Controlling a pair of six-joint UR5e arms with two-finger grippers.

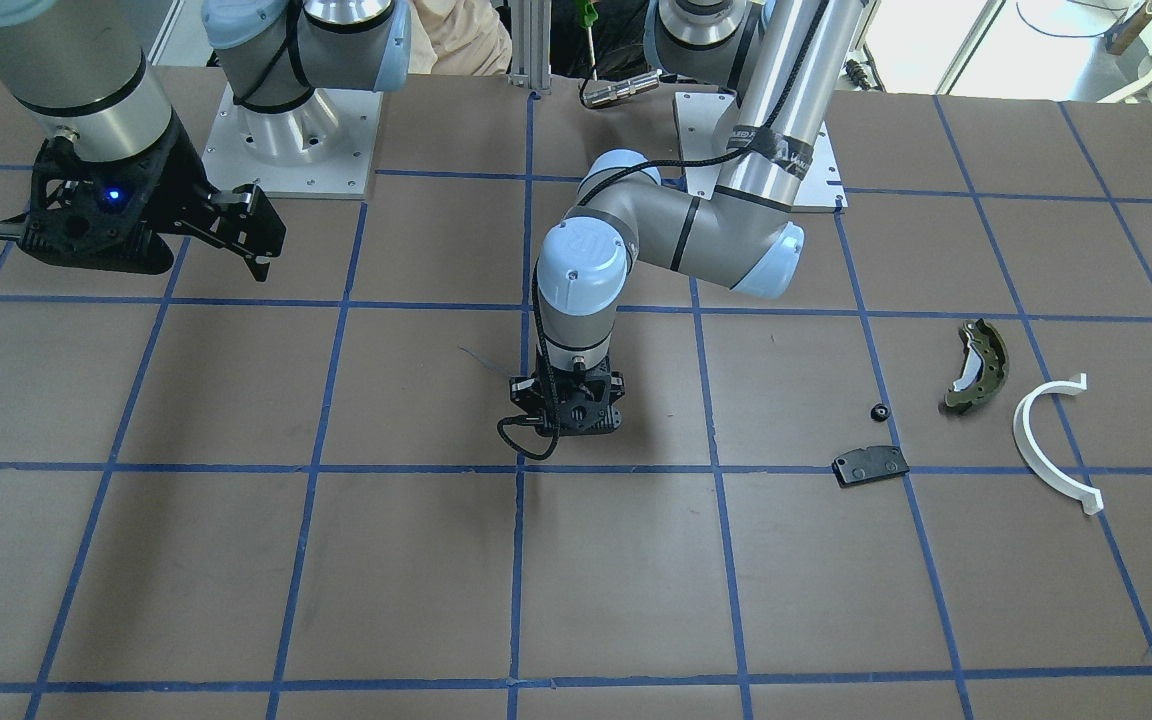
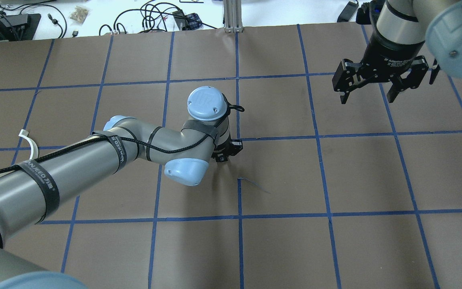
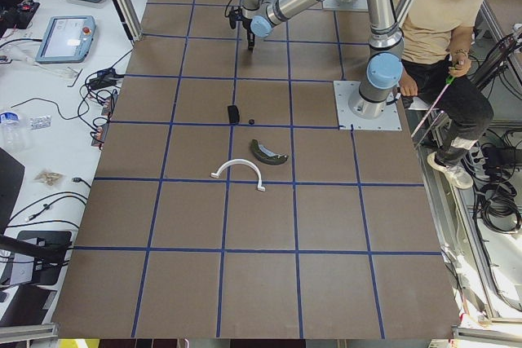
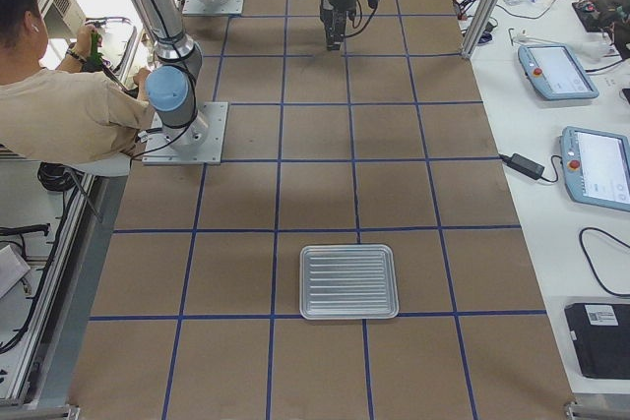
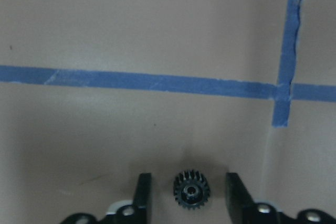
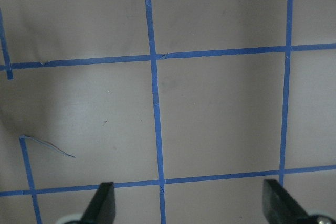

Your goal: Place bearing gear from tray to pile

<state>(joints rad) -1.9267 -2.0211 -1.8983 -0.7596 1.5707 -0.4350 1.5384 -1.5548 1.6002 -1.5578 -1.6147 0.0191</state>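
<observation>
Left wrist-mounted view: left gripper (image 5: 188,181) is partly open, fingers (image 5: 142,192) straddling the bearing gear (image 5: 191,189). There is a gap on each side, so no finger touches it and nothing is held. The gear is small, black and toothed, lying flat on the brown bench (image 5: 131,30) with its bore facing up, just near of a blue tape line (image 5: 136,80).

In the exterior front-facing view the left arm reaches down at about the bench centre, its wrist vertical and low over the surface.

The right gripper (image 2: 367,98) hangs wide open above the bench on the right and far side, holding nothing. Its wrist view shows only tape grid between the fingers (image 6: 103,203).

The pile sits out on the left part of the bench, well apart from the gear:
- an olive-green brake shoe (image 1: 976,365)
- a white half-ring (image 1: 1051,440) just beside the brake shoe
- a flat black pad (image 1: 871,465)
- a tiny black part (image 1: 877,411) between the pad and the brake shoe, too small to tell what it is

The parts lie loose and do not touch.

The ribbed metal tray (image 4: 349,282) lies toward the right end of the bench, well apart from both grippers.

A seated person (image 3: 440,6) is behind the arm bases.
</observation>
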